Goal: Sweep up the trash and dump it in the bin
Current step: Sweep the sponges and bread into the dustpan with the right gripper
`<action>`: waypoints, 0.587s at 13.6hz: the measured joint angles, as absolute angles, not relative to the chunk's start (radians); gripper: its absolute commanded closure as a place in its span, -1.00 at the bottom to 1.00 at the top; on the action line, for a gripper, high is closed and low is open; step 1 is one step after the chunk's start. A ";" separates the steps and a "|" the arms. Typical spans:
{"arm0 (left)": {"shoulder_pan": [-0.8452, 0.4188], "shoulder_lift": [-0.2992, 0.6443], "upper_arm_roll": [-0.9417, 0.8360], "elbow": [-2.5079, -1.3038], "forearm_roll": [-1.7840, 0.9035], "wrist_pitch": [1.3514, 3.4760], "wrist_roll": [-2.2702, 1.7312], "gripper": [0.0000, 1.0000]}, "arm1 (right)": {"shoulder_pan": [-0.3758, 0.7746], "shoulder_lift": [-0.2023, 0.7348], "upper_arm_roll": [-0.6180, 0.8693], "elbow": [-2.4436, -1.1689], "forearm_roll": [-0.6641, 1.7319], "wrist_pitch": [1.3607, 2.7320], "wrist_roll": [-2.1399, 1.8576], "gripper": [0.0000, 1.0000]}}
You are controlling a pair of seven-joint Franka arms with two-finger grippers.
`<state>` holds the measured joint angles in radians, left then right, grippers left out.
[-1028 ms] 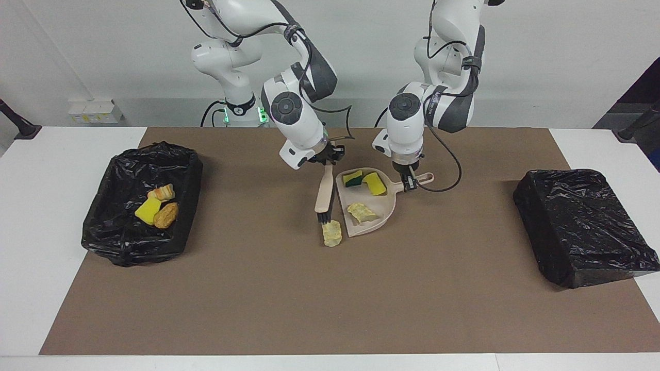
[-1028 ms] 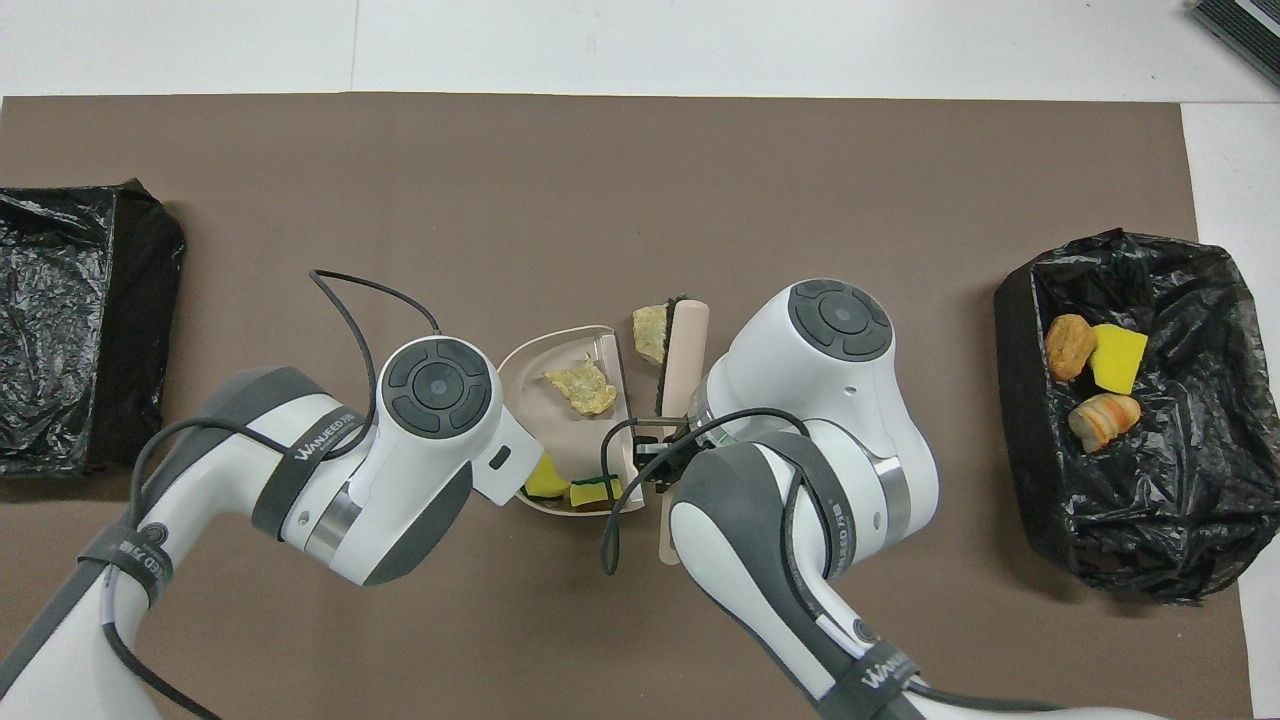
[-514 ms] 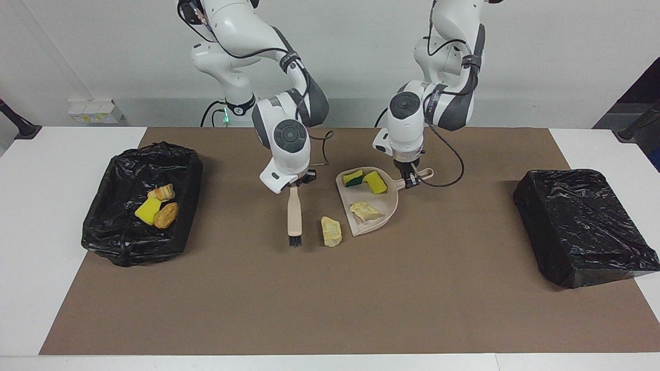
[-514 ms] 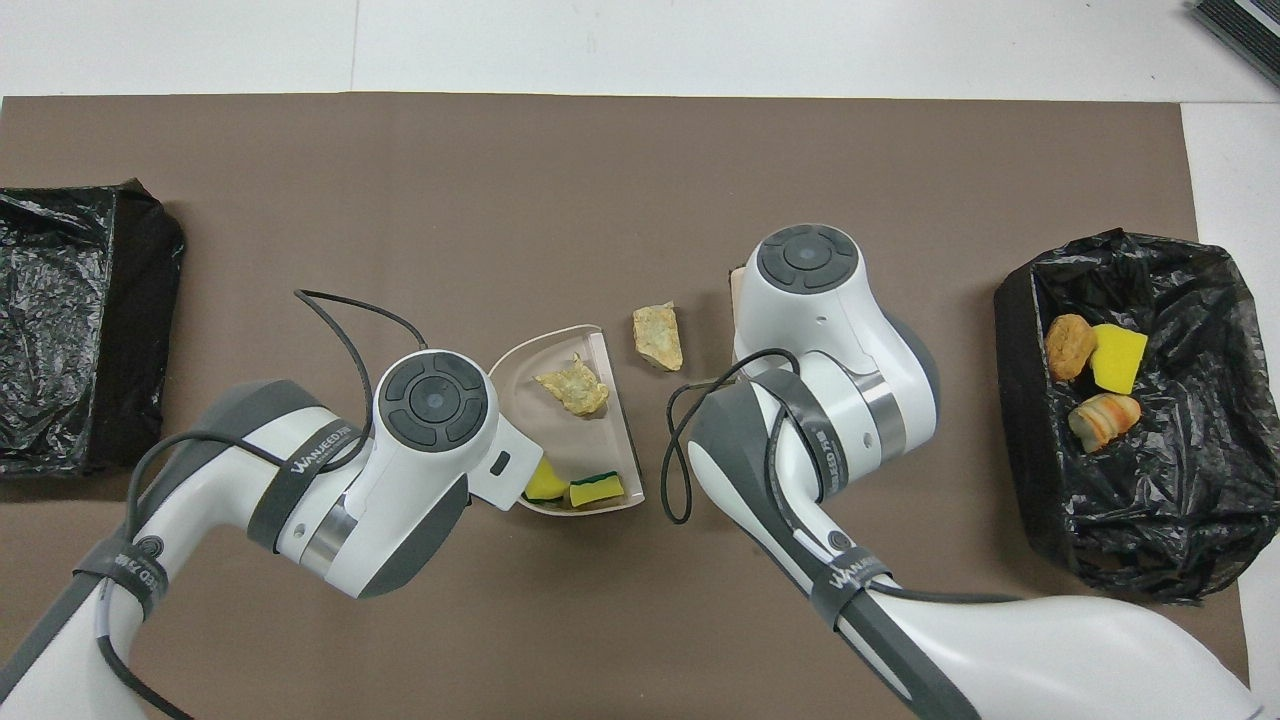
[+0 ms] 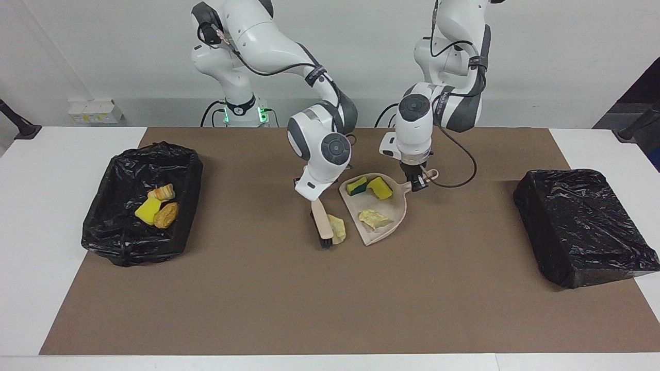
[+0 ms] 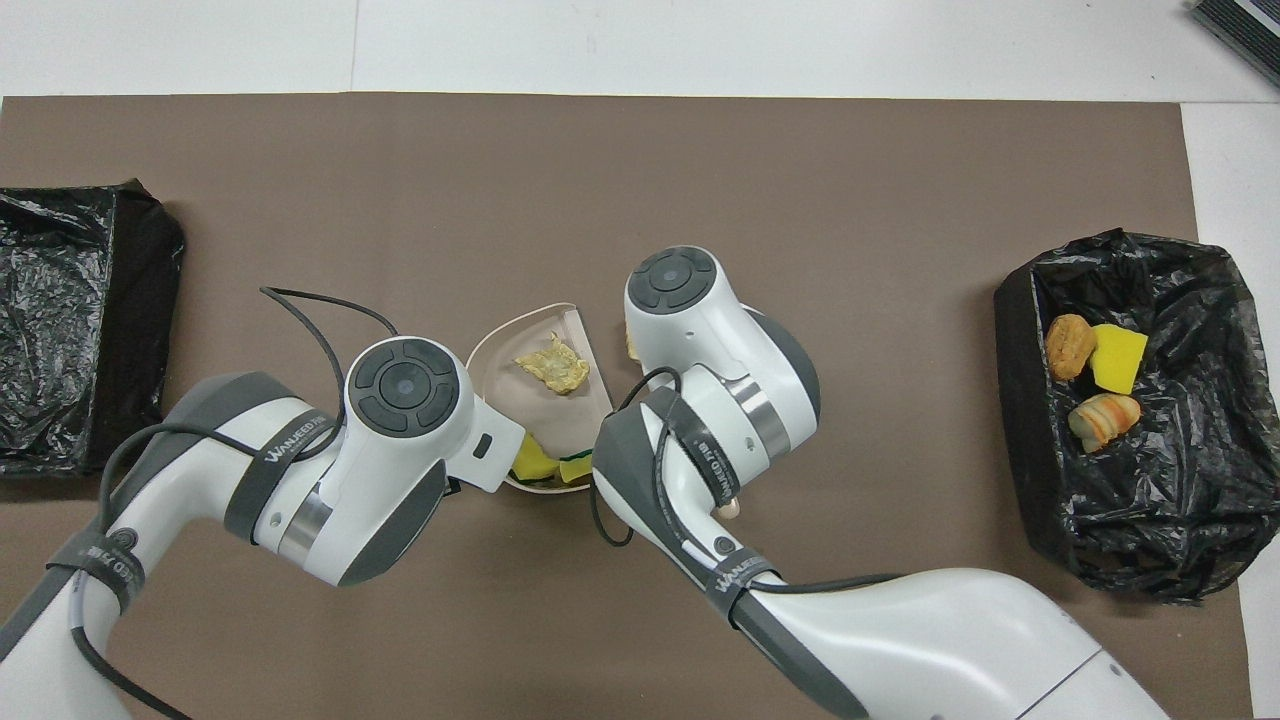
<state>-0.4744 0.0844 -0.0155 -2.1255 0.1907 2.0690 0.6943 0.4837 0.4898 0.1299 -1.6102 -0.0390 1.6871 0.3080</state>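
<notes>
- Trash is split three ways: one pale crumbly lump (image 5: 337, 229) lies on the brown mat near the middle of the table, touching the brush's bristle end and just short of the dustpan's open lip.
- Three more pieces already lie in the dustpan (image 5: 394, 219): a pale lump (image 5: 375, 219) near the lip, a green-and-yellow sponge (image 5: 356, 185) and a yellow sponge chunk (image 5: 379, 187) up against its back wall by the handle.
- Three pieces, a yellow chunk (image 5: 148, 210) and two orange-brown bread-like pieces (image 5: 166, 215), sit in the open black-lined bin (image 5: 129, 247) at the right arm's end of the table.
- Hand brush (image 5: 323, 221) is angled down with its bristles at the loose lump, on the side away from the dustpan, a placing that suits pushing the lump across into the pan.
- Right gripper (image 5: 311, 198) is clamped tight on the brush handle, low over the mat.
- Left gripper (image 5: 415, 183) is closed on the dustpan's handle, apparently steadying the pan with its lip toward the lump.
- A second black-wrapped bin (image 5: 582, 226) stands at the left arm's end of the table, well apart from the work.
- Judging by this, one short stroke is left before the pan can be carried to a bin.
</notes>
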 measured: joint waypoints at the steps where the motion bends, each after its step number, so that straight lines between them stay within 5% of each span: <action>1: -0.468 0.084 -0.015 -2.126 0.191 2.071 0.694 1.00 | 0.497 0.485 0.140 -1.613 -0.039 1.686 0.249 1.00; 8: -0.454 0.090 -0.015 -2.127 0.192 2.106 0.764 1.00 | 0.500 0.419 0.174 -1.685 0.105 1.799 -0.007 1.00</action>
<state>-0.4538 0.0900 -0.0151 -2.1271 0.1916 2.1062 0.7638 0.4996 0.4186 0.1736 -1.6852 0.1047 1.7985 -0.0066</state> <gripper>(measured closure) 0.678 0.736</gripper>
